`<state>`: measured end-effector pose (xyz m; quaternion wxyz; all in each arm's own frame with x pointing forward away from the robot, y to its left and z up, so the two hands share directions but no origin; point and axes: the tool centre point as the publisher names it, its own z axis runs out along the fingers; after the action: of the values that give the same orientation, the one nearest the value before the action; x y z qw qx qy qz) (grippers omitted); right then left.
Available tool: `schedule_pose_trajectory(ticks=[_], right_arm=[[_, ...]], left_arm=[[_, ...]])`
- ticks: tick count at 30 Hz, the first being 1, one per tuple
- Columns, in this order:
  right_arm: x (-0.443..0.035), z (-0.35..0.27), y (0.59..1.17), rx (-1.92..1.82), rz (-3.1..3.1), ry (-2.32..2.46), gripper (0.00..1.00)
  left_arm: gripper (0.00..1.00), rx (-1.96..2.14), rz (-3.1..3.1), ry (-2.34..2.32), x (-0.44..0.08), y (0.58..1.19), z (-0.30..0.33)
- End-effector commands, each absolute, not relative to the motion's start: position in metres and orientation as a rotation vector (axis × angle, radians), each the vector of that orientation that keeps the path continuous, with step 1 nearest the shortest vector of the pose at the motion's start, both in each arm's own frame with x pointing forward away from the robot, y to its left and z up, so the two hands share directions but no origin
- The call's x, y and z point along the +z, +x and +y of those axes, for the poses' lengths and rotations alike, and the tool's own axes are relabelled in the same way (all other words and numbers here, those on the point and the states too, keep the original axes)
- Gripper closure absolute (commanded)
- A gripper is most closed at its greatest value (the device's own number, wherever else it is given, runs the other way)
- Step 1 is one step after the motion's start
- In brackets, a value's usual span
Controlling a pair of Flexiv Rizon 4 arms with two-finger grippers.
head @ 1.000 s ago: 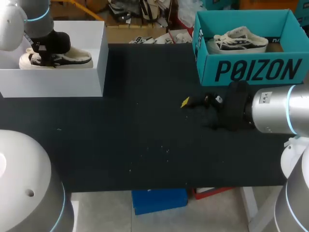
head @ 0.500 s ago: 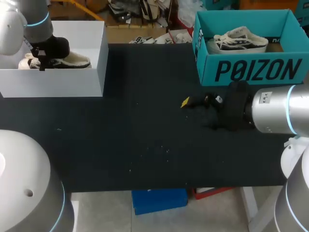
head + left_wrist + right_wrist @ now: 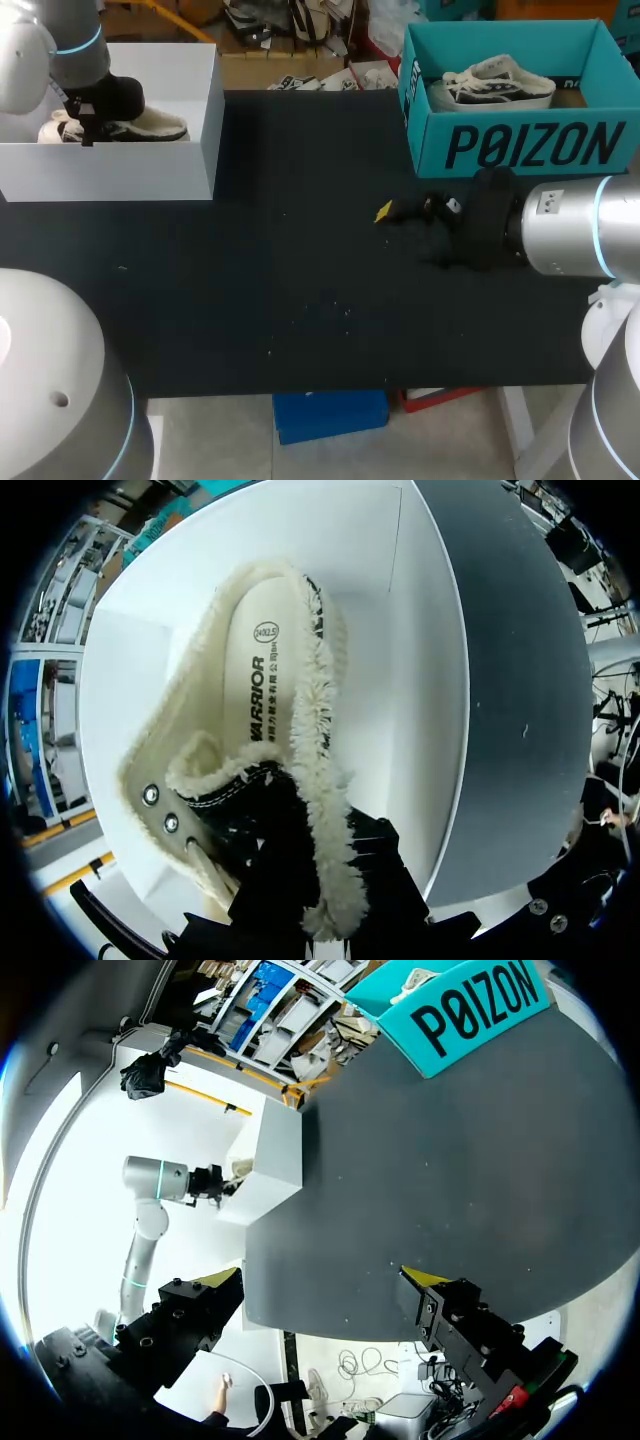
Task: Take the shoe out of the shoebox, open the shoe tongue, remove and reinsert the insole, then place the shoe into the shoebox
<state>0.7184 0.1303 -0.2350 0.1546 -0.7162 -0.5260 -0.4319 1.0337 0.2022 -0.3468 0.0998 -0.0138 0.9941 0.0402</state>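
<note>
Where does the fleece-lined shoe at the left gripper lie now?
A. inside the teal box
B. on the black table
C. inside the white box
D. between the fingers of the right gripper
C: the fleece-lined shoe lies on the floor of the white box, with the box's white walls around it, and the left gripper is at its collar.

The shoe is cream with black canvas and a thick fleece lining. It sits sole down inside the open white box at the far left of the table, toe pointing left. Its mouth is spread wide, showing the pale printed insole lying flat inside, ringed by fleece.
</note>
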Motion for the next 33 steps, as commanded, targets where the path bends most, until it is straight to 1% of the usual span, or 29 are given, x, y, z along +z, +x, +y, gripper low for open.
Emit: schedule_pose_trajectory(ticks=[1, 8, 9, 10, 11, 12, 16, 24, 33], right_arm=[[-0.234, 0.126, 0.717, -1.235, -1.509, -2.042, 0.00], [-0.234, 0.126, 0.717, -1.235, -1.509, -2.042, 0.00], [-0.234, 0.126, 0.717, -1.235, -1.509, -2.042, 0.00], [-0.234, 0.126, 0.717, -1.235, -1.509, -2.042, 0.00], [-0.234, 0.126, 0.717, -1.235, -1.509, -2.042, 0.00], [-0.234, 0.126, 0.717, -1.235, -1.509, -2.042, 0.00], [-0.234, 0.126, 0.717, -1.235, -1.509, -2.042, 0.00], [-0.234, 0.126, 0.717, -1.235, -1.509, -2.042, 0.00], [-0.234, 0.126, 0.717, -1.235, -1.509, -2.042, 0.00]], left_arm=[[1.00, 0.119, 2.938, -0.038, -0.346, 1.034, 0.202], [1.00, 0.119, 2.938, -0.038, -0.346, 1.034, 0.202], [1.00, 0.123, 2.958, -0.065, -0.358, 1.033, 0.211], [1.00, 0.123, 2.958, -0.065, -0.358, 1.033, 0.211], [1.00, 0.110, 2.932, -0.105, -0.360, 1.051, 0.218], [1.00, 0.066, 2.871, -0.074, -0.338, 1.058, 0.207], [1.00, 0.064, 2.850, -0.048, -0.328, 1.063, 0.201], [1.00, 0.062, 2.844, -0.055, -0.326, 1.066, 0.201], [1.00, 0.064, 2.860, -0.070, -0.335, 1.064, 0.207]])
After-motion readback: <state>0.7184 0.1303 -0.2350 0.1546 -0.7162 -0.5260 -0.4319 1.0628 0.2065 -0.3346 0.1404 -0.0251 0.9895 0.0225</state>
